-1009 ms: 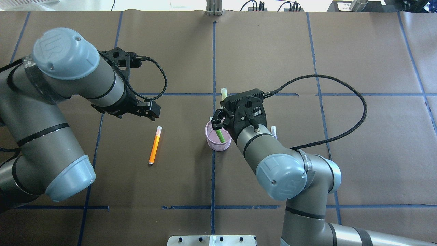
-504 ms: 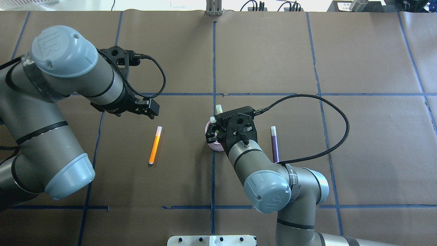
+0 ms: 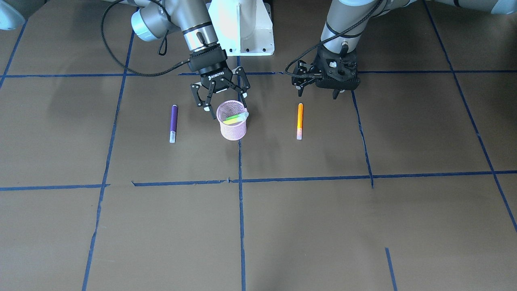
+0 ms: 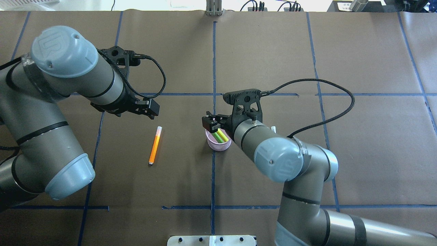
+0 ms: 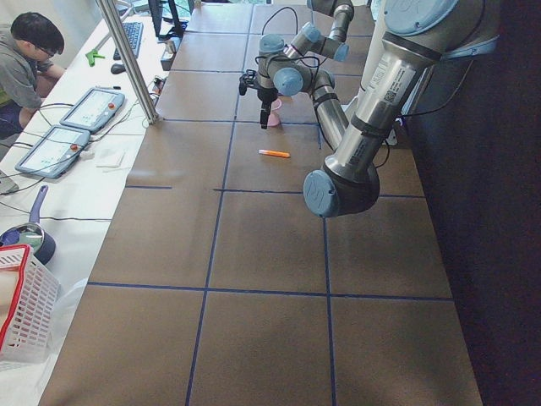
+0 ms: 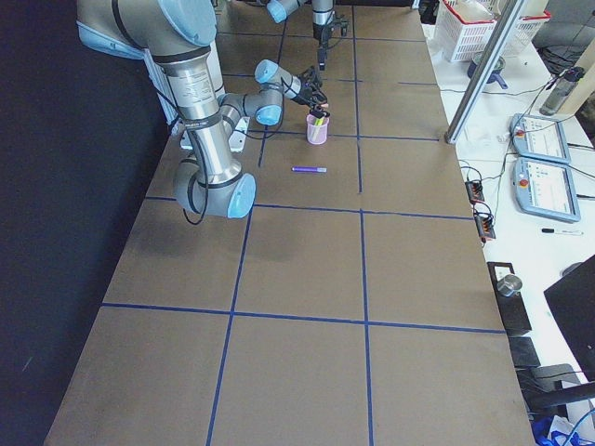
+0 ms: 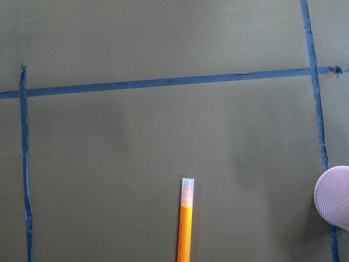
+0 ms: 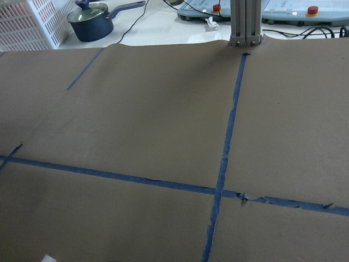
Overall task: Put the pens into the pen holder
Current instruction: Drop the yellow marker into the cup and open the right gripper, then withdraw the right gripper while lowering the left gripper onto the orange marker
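The pink mesh pen holder [image 3: 233, 131] stands at the table's middle, also in the overhead view [image 4: 217, 147]. The green pen [image 3: 236, 118] leans inside it [image 4: 220, 136]. My right gripper [image 3: 221, 101] hangs open just behind and above the holder's rim [image 4: 212, 124], holding nothing. The orange pen [image 3: 299, 120] lies on the table [image 4: 154, 145], its cap showing in the left wrist view [image 7: 185, 224]. My left gripper [image 3: 317, 91] hovers open behind it. The purple pen [image 3: 173, 123] lies flat; in the overhead view only its cap [image 4: 273, 128] shows past my right arm.
Blue tape lines [image 4: 213, 61] cross the brown paper-covered table. The robot's white base plate [image 3: 246, 28] stands behind the holder. Off the far table edge lie a white basket [image 8: 32, 24], a dark pan [image 8: 92, 22] and operator pendants [image 5: 72, 127].
My right gripper held the green pen over the holder, lowered it in, then opened; the pen now rests inside. The left arm barely moved.
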You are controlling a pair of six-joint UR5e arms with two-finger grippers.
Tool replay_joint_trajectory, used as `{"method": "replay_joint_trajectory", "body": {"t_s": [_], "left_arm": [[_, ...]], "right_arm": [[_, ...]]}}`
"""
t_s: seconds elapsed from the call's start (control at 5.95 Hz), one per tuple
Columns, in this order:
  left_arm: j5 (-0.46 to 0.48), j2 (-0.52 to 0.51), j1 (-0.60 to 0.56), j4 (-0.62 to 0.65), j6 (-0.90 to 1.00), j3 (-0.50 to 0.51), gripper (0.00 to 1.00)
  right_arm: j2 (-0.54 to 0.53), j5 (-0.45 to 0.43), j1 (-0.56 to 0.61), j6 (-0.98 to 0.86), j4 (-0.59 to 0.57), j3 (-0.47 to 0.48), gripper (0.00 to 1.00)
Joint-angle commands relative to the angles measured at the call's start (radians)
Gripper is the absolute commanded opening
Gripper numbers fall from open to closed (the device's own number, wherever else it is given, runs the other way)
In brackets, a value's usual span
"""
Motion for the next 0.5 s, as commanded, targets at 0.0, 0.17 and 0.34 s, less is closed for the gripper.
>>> {"method": "replay_joint_trajectory", "body": {"t_s": [0.0,0.17,0.34], "left_arm": [[0.002,-0.005,0.005,0.0,-0.001,0.006,1.0],[0.006,-0.012,0.011,-0.006,-0.001,0.054,1.0],[0.007,-0.015,0.013,-0.111,-0.001,0.139,1.0]], "right_arm": [[0.026,0.391,0.216,-0.002,-0.213,0.062,1.0],[0.04,0.518,0.286,-0.017,-0.325,0.063,1.0],[0.032,0.622,0.35,-0.032,-0.367,0.062,1.0]]}}
